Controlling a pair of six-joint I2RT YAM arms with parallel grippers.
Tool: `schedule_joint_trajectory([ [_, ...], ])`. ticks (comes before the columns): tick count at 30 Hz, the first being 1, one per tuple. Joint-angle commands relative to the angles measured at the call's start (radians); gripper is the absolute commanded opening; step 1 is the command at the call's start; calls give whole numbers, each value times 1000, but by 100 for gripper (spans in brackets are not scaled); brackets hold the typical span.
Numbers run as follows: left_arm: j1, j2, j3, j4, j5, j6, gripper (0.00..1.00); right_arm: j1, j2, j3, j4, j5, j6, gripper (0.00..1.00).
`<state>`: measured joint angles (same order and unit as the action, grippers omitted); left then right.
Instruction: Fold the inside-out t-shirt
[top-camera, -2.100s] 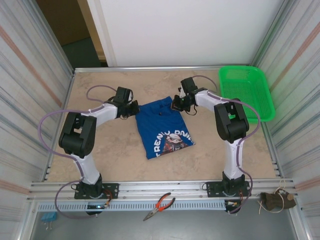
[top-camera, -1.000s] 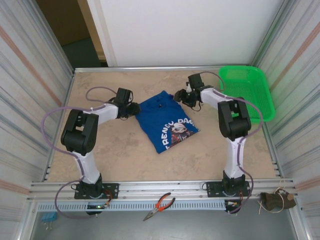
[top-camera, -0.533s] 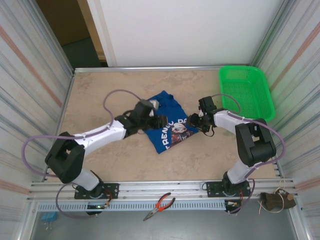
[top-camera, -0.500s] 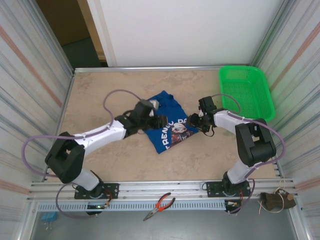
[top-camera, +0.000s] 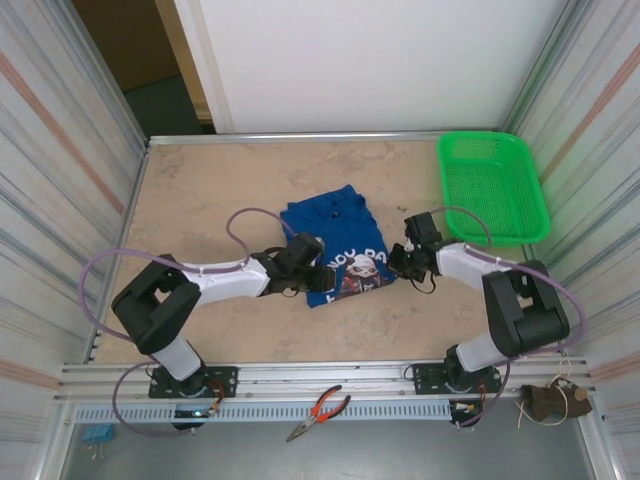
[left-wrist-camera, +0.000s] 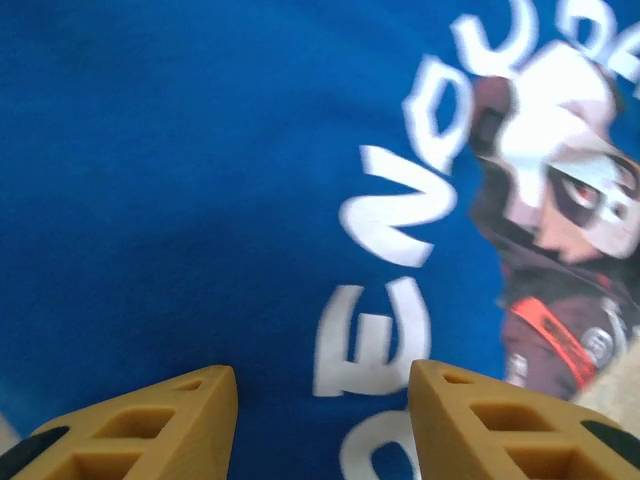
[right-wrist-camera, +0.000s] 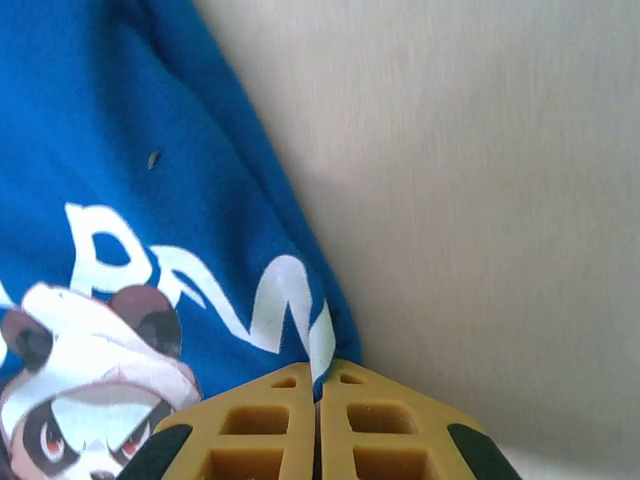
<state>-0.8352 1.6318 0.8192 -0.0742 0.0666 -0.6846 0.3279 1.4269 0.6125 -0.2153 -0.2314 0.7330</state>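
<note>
The blue t-shirt (top-camera: 330, 225) lies mostly flat in the middle of the table, with white lettering and a panda print (top-camera: 362, 266) facing up at its near end. My left gripper (top-camera: 318, 275) hovers low over the near left part of the shirt. In the left wrist view its tan fingers (left-wrist-camera: 150, 420) stand apart above the printed cloth (left-wrist-camera: 200, 200), and this gripper (left-wrist-camera: 322, 400) is open. My right gripper (top-camera: 397, 262) is at the shirt's near right edge. In the right wrist view this gripper (right-wrist-camera: 318, 378) is shut on the blue hem (right-wrist-camera: 335, 335).
A green mesh basket (top-camera: 492, 185) stands at the far right corner. Red-handled pliers (top-camera: 318, 410) lie on the front rail. Pale striped walls close in both sides of the beige table (top-camera: 200, 190), with bare surface left of the shirt and behind it.
Both arms have swung toward the near side and the shirt has shifted with them. The right gripper has shut on the shirt's right edge. The left gripper now sits over the print.
</note>
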Motion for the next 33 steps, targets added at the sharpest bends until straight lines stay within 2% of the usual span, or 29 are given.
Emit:
schedule_joint_trajectory([
  [1,42,-41,-50,-55,-15,47,48,54,-78,-106,-29,-8,113,12],
  [3,60,-61,-70,-68,-8,59,48,100,-120,-139,-36,19,154,24],
  [5,74,-87,-81,-98,-6,77,48,115,-155,-137,-60,30,169,29],
  [7,88,-137,-83,-126,4,92,48,110,-197,-92,-120,68,148,34],
  [10,127,-228,-55,-157,27,110,50,66,-222,34,-208,129,52,47],
  [12,171,-265,-17,-169,36,125,55,15,-186,130,-234,144,-20,54],
  [16,304,-227,79,-148,106,161,56,-76,-3,347,-238,71,-139,61],
  [21,432,-27,246,-125,203,218,60,-105,294,621,-278,-20,-203,63],
  [24,478,83,346,-136,255,243,60,-105,410,701,-283,-37,-199,63],
  [28,498,184,435,-142,306,253,61,-104,488,745,-265,-67,-177,61],
  [33,497,249,459,-116,335,242,60,-104,522,749,-244,-99,-160,50],
])
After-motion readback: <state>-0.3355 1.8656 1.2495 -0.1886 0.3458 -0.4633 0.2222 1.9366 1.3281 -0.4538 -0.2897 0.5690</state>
